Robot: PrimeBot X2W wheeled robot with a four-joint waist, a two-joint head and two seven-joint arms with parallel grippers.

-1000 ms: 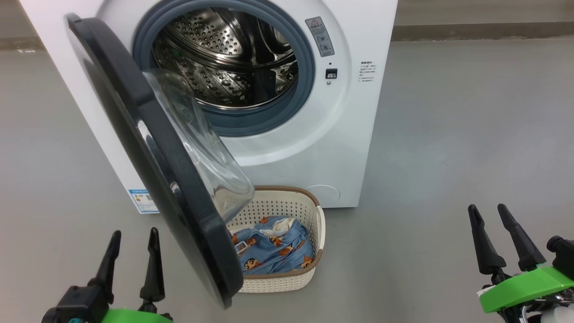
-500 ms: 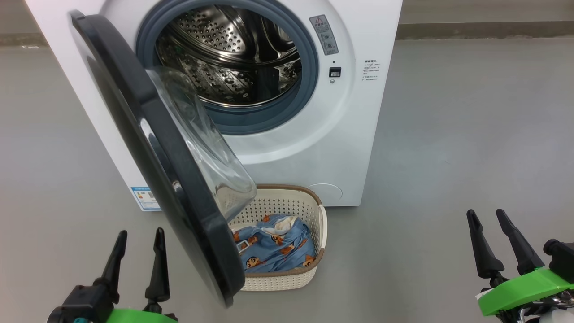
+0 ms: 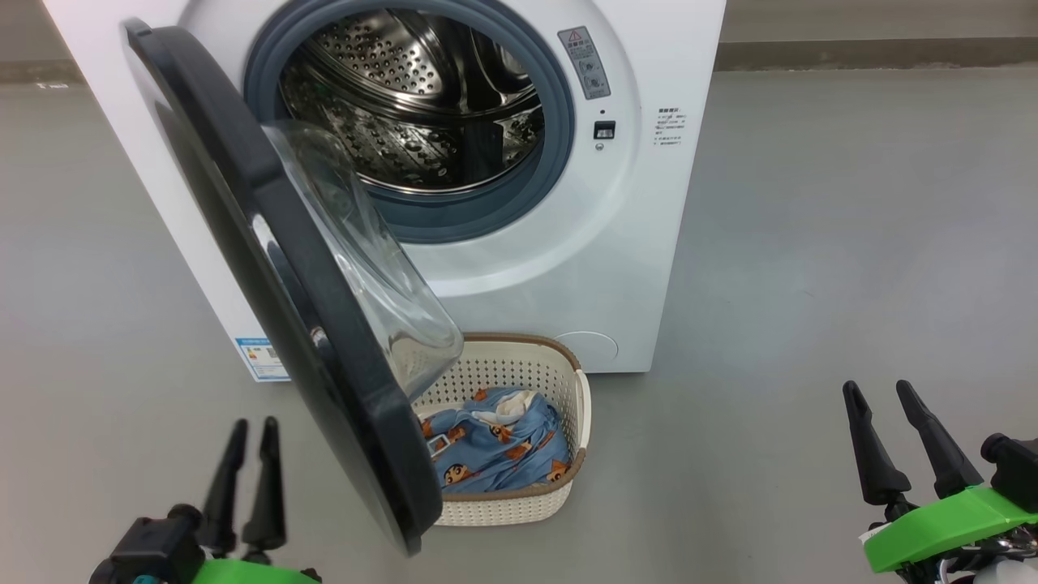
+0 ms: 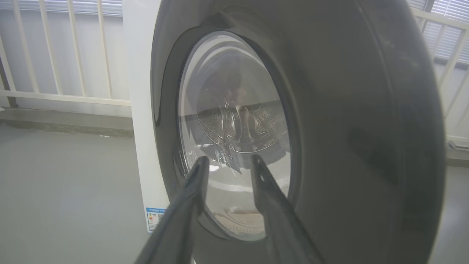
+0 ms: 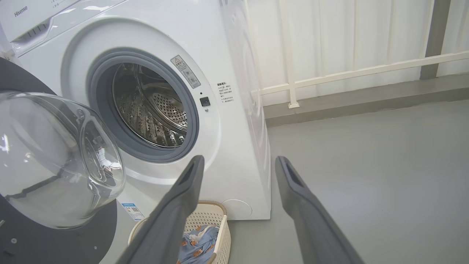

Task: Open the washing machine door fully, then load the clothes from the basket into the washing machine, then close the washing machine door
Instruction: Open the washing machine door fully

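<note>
Floor: plain grey, smooth, matte. Washing machine stands on it, far side, left of centre. Basket sits on floor just in front of machine, on near side; touching machine or not, can't tell. Low grey kerb runs along floor's far edge.

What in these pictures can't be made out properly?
- Head view: the left end of the basket and part of the clothes hide behind the washing machine door; garment count unclear.
- Head view: print on the blue label sticker is too small to read.
- Left wrist view: the drum, seen through the door's glass, is warped and blurred.
</note>
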